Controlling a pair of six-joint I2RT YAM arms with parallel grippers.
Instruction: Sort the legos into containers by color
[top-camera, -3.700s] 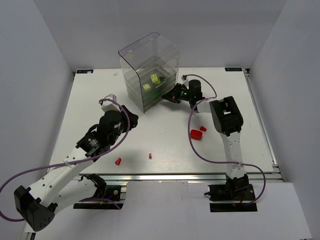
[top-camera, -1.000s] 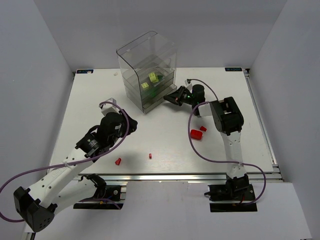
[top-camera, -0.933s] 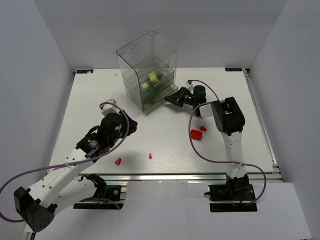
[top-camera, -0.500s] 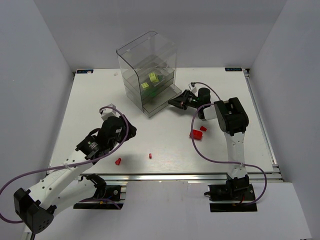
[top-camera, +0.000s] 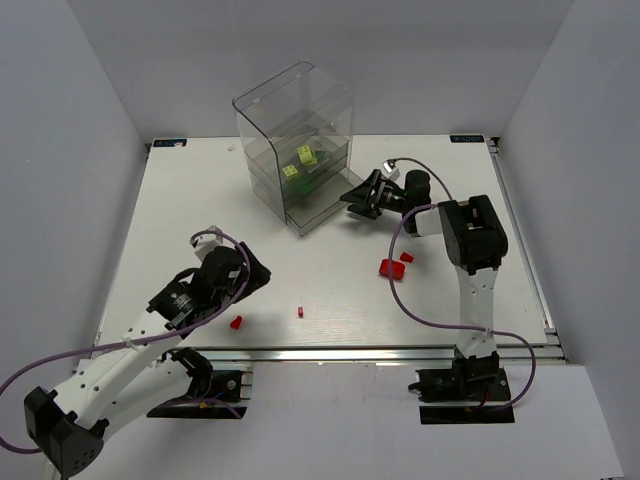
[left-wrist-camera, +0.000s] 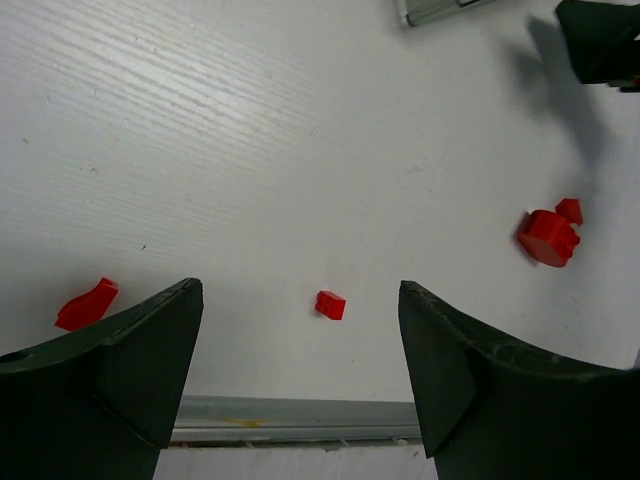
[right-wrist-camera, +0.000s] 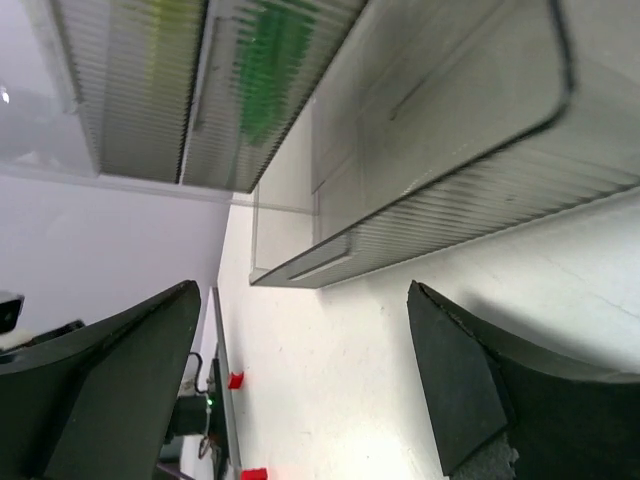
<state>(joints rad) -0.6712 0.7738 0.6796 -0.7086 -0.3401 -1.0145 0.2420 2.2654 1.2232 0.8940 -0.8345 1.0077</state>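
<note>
Jaws, left: spread wide with nothing between them, well above the near left part of the surface (top-camera: 190, 190).
Jaws, right: spread wide with nothing between them, pointed at the front of the bottom drawer (top-camera: 325, 210). They are close to it, but I cannot tell whether they touch it.
Arms: two. The left arm (top-camera: 130, 345) reaches in from the near left corner. The right arm (top-camera: 470, 240) stretches toward the far middle.
Drawer unit (top-camera: 295, 120): one clear box with a tall hood, standing at the far middle of the surface.
Drawers: at least three ribbed fronts show in the right wrist view, stacked. The bottom drawer is slid out toward the right jaws and the ones above it are pushed in.
Red bricks: four, all on the surface outside the unit.
- Curved red piece (top-camera: 236, 323): near the front edge, just beside the left jaws.
- Tiny red brick (top-camera: 300, 312): near the front edge, ahead of the left jaws in the wrist view.
- Large red brick (top-camera: 390, 268): beside the right arm.
- Small red brick (top-camera: 406, 257): just beside the large red brick.
Yellow-green bricks: two seen from above, both inside the upper drawers, one (top-camera: 292, 172) nearer the front and one (top-camera: 309, 155) farther back.
Green bricks: only a green blur (right-wrist-camera: 265, 75) behind one ribbed drawer front, so the number cannot be told.
</note>
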